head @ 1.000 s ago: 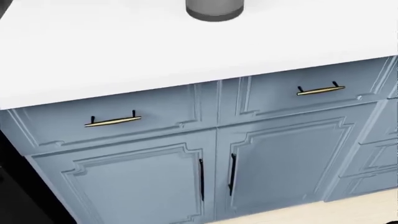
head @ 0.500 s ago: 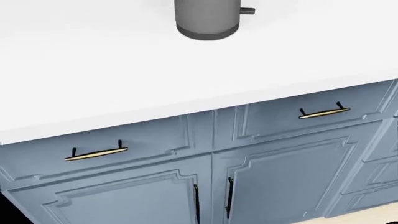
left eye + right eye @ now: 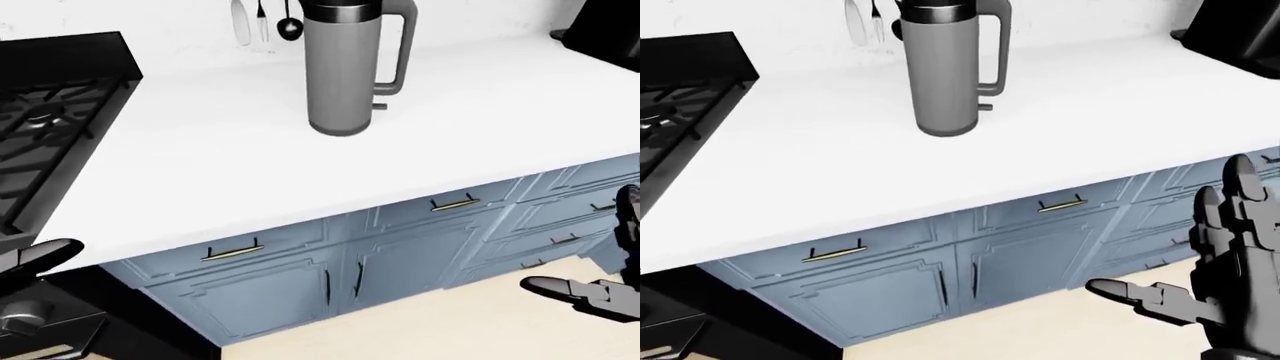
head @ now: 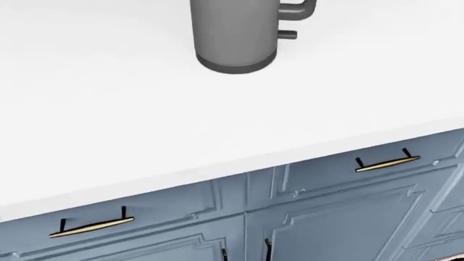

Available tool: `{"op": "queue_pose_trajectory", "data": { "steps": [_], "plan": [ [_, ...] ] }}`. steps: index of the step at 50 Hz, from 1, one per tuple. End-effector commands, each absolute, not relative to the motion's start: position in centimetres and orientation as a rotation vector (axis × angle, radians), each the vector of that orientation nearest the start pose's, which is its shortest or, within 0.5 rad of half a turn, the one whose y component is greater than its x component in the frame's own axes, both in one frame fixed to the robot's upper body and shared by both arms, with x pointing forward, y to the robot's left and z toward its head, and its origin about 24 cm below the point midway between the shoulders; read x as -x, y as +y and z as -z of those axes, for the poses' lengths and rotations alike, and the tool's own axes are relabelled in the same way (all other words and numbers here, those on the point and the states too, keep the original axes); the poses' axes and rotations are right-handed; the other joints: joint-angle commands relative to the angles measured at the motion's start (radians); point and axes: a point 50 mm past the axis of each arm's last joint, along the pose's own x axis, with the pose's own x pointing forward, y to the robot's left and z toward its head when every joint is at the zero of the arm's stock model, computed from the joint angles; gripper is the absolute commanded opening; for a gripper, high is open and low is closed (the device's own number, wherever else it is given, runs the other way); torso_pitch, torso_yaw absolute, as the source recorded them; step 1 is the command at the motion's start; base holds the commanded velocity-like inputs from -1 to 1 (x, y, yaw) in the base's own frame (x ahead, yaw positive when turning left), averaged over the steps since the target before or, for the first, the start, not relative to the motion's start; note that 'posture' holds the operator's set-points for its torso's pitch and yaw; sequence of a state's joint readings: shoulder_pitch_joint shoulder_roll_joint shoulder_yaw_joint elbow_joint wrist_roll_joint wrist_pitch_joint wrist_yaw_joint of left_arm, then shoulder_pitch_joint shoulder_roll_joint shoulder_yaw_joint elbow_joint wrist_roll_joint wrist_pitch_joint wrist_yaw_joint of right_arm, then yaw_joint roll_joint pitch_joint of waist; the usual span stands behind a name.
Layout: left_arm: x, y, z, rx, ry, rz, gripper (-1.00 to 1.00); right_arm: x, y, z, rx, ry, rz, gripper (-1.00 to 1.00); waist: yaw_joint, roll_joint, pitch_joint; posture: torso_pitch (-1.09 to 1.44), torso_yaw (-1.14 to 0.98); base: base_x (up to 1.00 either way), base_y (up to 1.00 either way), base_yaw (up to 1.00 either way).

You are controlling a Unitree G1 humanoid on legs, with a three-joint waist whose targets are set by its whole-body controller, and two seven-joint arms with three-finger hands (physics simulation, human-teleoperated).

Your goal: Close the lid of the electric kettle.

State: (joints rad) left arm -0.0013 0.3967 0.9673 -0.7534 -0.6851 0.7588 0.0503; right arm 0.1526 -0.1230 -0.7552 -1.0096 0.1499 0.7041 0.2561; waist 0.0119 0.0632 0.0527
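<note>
Left-eye view shows the electric kettle (image 3: 345,71) standing upright on the white countertop (image 3: 480,112), well in from the near edge and closer to the wall. It is a tall grey cylinder with a dark band at its top rim and a looped handle (image 3: 400,49) on its right side; the frame cuts off above the rim, so the lid cannot be seen. Utensils (image 3: 262,21) hang on the wall just left of the kettle's top. A black gas stove (image 3: 45,112) takes up the countertop's left end, and a dark appliance (image 3: 1240,34) sits at the far right corner, cropped by the frame.

Below the near edge run blue cabinets (image 3: 400,262) with brass drawer pulls (image 3: 232,253) and dark vertical door handles (image 3: 358,279), above a pale wood floor (image 3: 420,330).

The right hand (image 3: 1215,277) hangs low beside the cabinets at the right of the right-eye view, fingers (image 3: 1240,195) spread and raised, thumb jutting left, holding nothing. The left hand (image 3: 35,259) shows only as a fingertip at the left edge, below the stove; how far it is open cannot be told. Both hands are well apart from the kettle.

Head view looks down on the kettle's lower body and the bare countertop beneath it.
</note>
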Motion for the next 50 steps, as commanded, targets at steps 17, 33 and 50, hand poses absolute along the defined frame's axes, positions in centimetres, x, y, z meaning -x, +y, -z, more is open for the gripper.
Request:
{"op": "queue_pose_trajectory", "data": {
  "steps": [17, 33, 50],
  "plan": [
    [-15.19, 31.39, -23.13, 0.018, -0.4, -0.445, 1.0, -13.51, -26.75, -20.05, 0.271, -0.27, 0.411, 1.0, -0.016, -0.072, -0.011, 0.0, 0.0, 0.18, 0.0, 0.0],
    [-15.19, 31.44, -23.01, 0.018, -0.399, -0.446, 1.0, -13.5, -26.59, -19.96, 0.275, -0.278, 0.403, 1.0, -0.025, -0.057, -0.017, 0.0, 0.0, 0.0, 0.0, 0.0],
    [-15.34, 31.3, -22.9, 0.017, -0.399, -0.443, 1.0, -13.24, -26.53, -20.02, 0.245, -0.31, 0.381, 1.0, -0.021, -0.057, -0.009, 0.0, 0.0, 0.0, 0.0, 0.0]
  ]
}}
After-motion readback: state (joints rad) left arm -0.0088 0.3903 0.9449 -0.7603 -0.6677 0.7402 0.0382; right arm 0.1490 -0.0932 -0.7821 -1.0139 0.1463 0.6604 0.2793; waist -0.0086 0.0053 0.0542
